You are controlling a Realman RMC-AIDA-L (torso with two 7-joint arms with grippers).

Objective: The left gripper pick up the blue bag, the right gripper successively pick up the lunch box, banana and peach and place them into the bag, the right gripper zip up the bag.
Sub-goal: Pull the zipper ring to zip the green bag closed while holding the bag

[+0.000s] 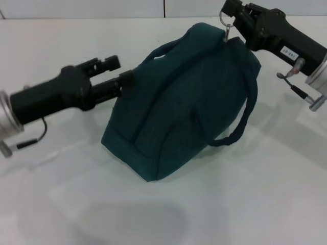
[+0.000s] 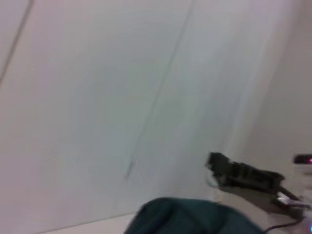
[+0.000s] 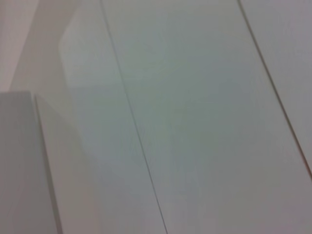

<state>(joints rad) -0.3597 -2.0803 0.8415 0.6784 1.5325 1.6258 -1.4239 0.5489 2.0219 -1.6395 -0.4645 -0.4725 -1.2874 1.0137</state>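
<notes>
Blue bag [image 1: 179, 109] sits mid-frame on the white table [image 1: 51, 204], top closed, contents hidden. Right gripper [image 1: 231, 26], upper right, pinches the zipper's ring pull [image 1: 226, 19]. Left gripper [image 1: 122, 76], from the left, opens beside the bag's end.

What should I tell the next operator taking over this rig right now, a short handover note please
Left gripper: at the blue bag's near-left end, open, not holding the fabric.
Right gripper: at the bag's top far end, by the metal zipper ring.
Bag: on the white table, looks closed. Lunch box, banana and peach aren't visible outside it.
Left: confirm the zip is fully shut, then release the right gripper.
</notes>
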